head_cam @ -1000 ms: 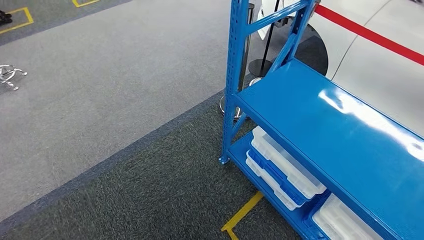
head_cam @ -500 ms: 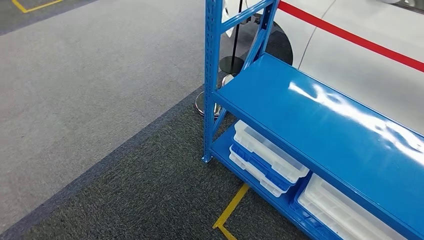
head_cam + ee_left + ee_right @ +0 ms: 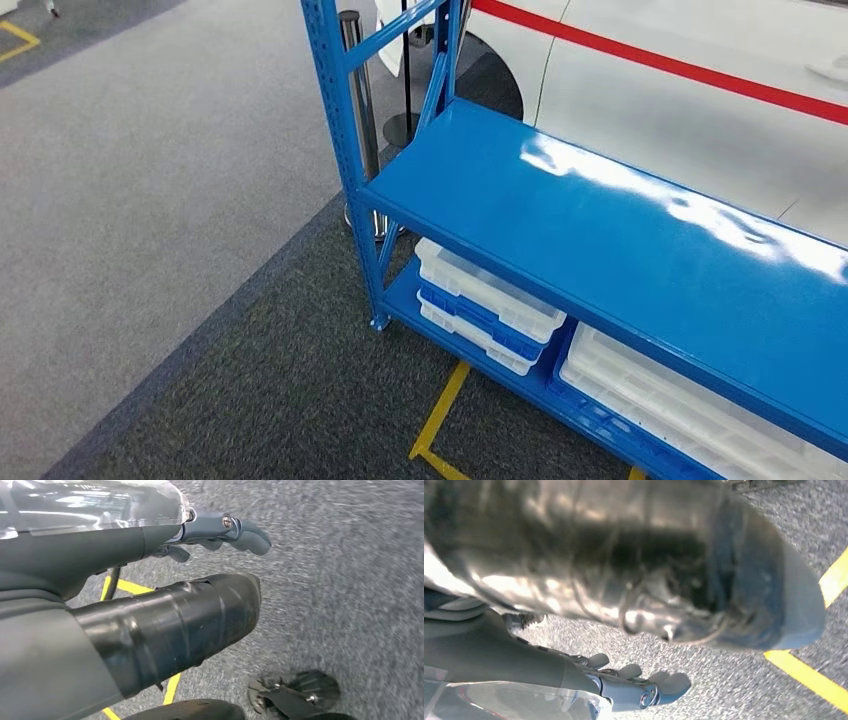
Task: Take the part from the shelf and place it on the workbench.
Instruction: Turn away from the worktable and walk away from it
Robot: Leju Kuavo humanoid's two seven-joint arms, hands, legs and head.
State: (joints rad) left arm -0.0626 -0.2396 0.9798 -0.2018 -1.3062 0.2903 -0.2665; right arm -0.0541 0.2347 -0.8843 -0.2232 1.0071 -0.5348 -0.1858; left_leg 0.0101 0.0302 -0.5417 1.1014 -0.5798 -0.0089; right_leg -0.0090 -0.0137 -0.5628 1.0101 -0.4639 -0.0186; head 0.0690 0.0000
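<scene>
From the head view you look down on a blue shelf (image 3: 640,250) whose glossy middle board runs from the centre toward the right edge, with its perforated blue upright (image 3: 340,130) at the near left corner. On the lower board, under that middle one, you see a stack of clear and blue plastic trays (image 3: 485,305) near the upright and another clear tray (image 3: 680,410) further right, partly cut off by the frame; which of these, if any, is the part you cannot tell from here. A yellow floor line (image 3: 440,420) lies on the dark carpet just in front of the shelf, a lighter grey carpet (image 3: 130,200) spreads to the left, and a white car body with a red stripe (image 3: 660,60) stands behind the shelf. In the left wrist view you see the left hand (image 3: 220,532) hanging over the speckled carpet, fingers loosely extended and holding nothing. In the right wrist view you find the right hand (image 3: 634,685) likewise above the carpet beside a yellow line, fingers apart and empty
</scene>
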